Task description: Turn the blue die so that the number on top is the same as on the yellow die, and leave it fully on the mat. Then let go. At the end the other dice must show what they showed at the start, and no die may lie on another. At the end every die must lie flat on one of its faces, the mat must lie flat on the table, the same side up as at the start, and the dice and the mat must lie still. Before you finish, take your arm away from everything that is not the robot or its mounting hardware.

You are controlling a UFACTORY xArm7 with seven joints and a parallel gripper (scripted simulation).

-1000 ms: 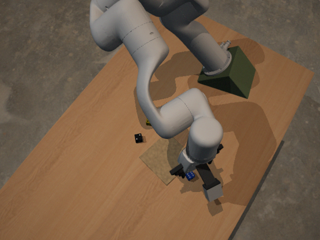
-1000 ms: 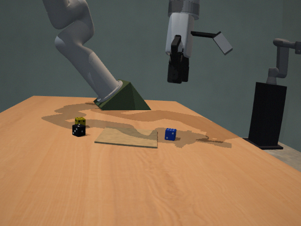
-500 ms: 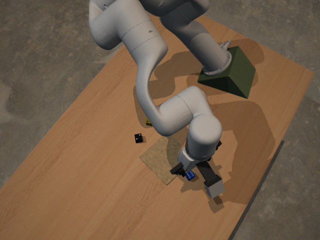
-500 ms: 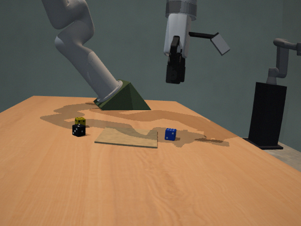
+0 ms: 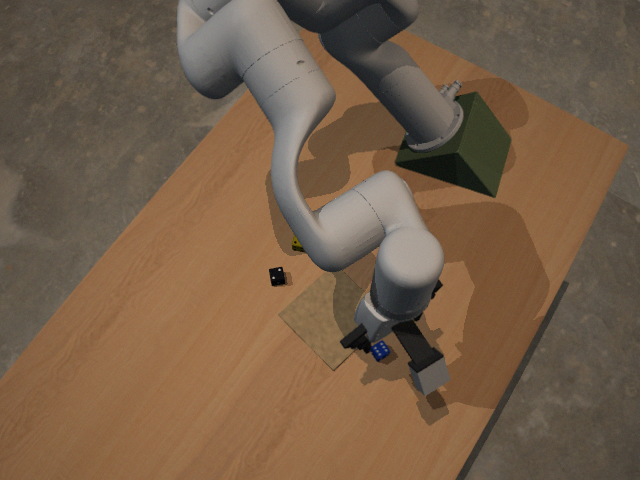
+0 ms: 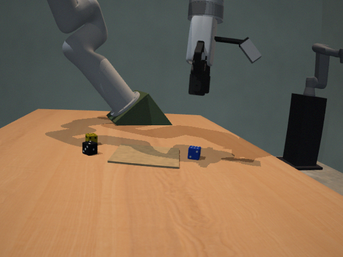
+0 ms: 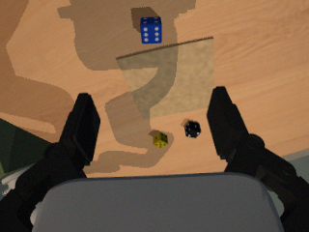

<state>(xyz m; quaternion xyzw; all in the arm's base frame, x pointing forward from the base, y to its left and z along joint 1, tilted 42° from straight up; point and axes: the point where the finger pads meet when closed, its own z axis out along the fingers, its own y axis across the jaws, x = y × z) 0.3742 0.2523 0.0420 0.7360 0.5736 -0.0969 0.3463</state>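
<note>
Setting: robot test bench in a bare lab-like room | long light-brown wooden table (image 6: 171,210) | white jointed robot arm (image 6: 94,66) on dark green wedge-shaped base (image 6: 149,113) | rough grey concrete floor (image 5: 77,103) | plain grey-green wall (image 6: 149,55) | black pedestal (image 6: 303,129) with grey jointed mount (image 6: 318,66) beside table

Three small cubic dice stood on the worktop: one blue die (image 6: 194,152) on the right, one yellow die (image 6: 91,137) and one black die (image 6: 89,148) on the left. One flat tan square mat (image 6: 146,157) lay between them.
</note>
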